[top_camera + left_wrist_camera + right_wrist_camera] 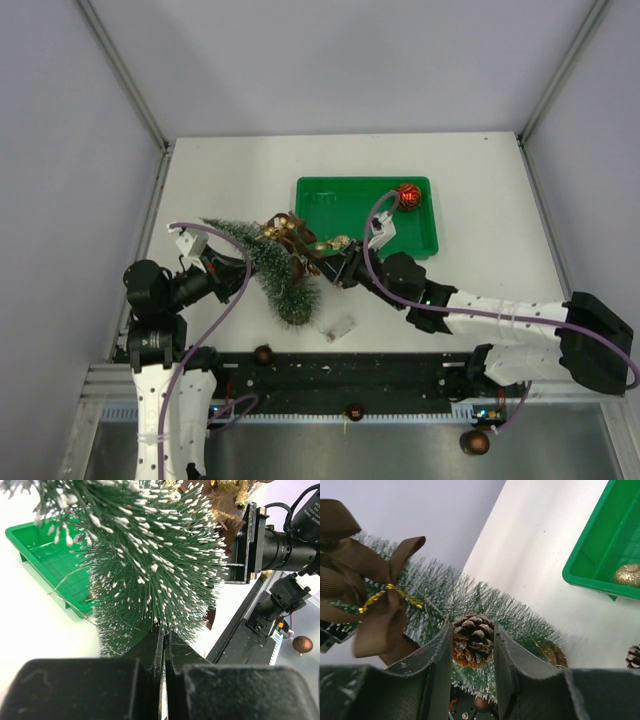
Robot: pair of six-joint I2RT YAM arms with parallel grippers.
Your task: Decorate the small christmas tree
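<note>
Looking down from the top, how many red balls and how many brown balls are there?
Red ball: 1
Brown balls: 3
Total: 4

A white table [230,180] stands between plain grey walls [340,60].

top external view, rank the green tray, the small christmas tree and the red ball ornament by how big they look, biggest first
1. green tray
2. small christmas tree, similar length but much slimmer
3. red ball ornament, by far the smallest, in the tray's corner
</note>
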